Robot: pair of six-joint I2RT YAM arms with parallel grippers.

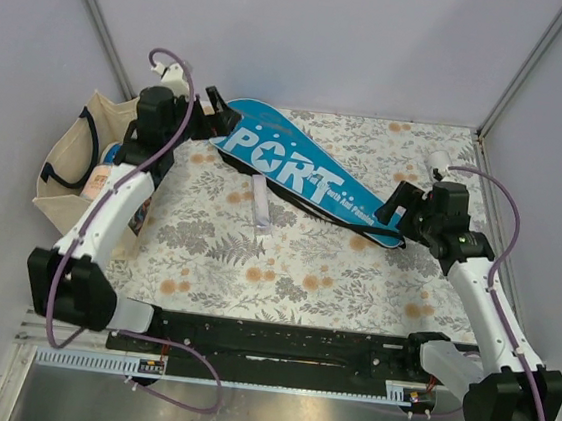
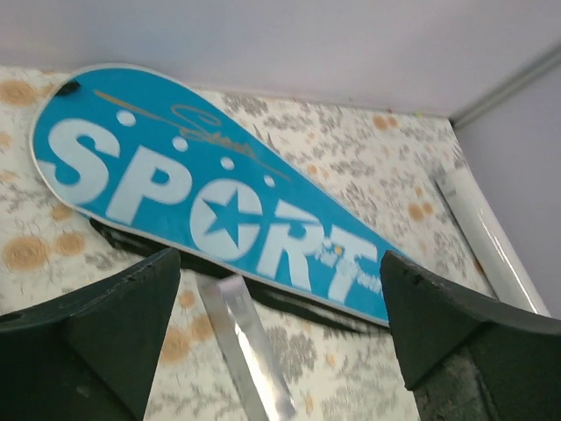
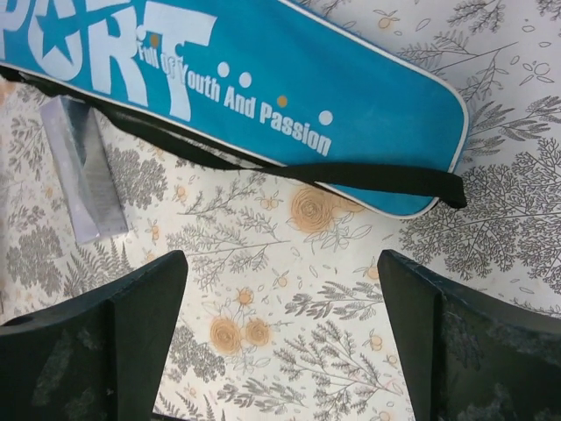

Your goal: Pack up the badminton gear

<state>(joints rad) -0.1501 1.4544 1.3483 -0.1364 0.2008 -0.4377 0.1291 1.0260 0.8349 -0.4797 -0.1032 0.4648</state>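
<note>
The blue cover (image 1: pixel 305 173) lies flat and slantwise on the flowered cloth (image 1: pixel 354 279). Your left gripper (image 2: pixel 279 298) hovers at its wide end and your right gripper (image 3: pixel 280 289) at its narrow end. Both sets of fingers are spread wide and hold nothing. No rackets or shuttlecocks show outside the cover. Whether they are inside it, you cannot tell from here.

Watch the slim box. It lies loose just beside the cover's near edge, with one end up against the black strap (image 3: pixel 377 175). If you drag or lift the cover, the strap could sweep the box along or push it away. The strap trails out under that same edge, so a finger coming down there could hook it and tug the cover askew. The cover is thin and flat, so a pinch at its rim may gather the cloth instead. Its wide end also sits close to the canvas bag (image 1: pixel 70 163), and a push that way could slide it off the cloth.
</note>
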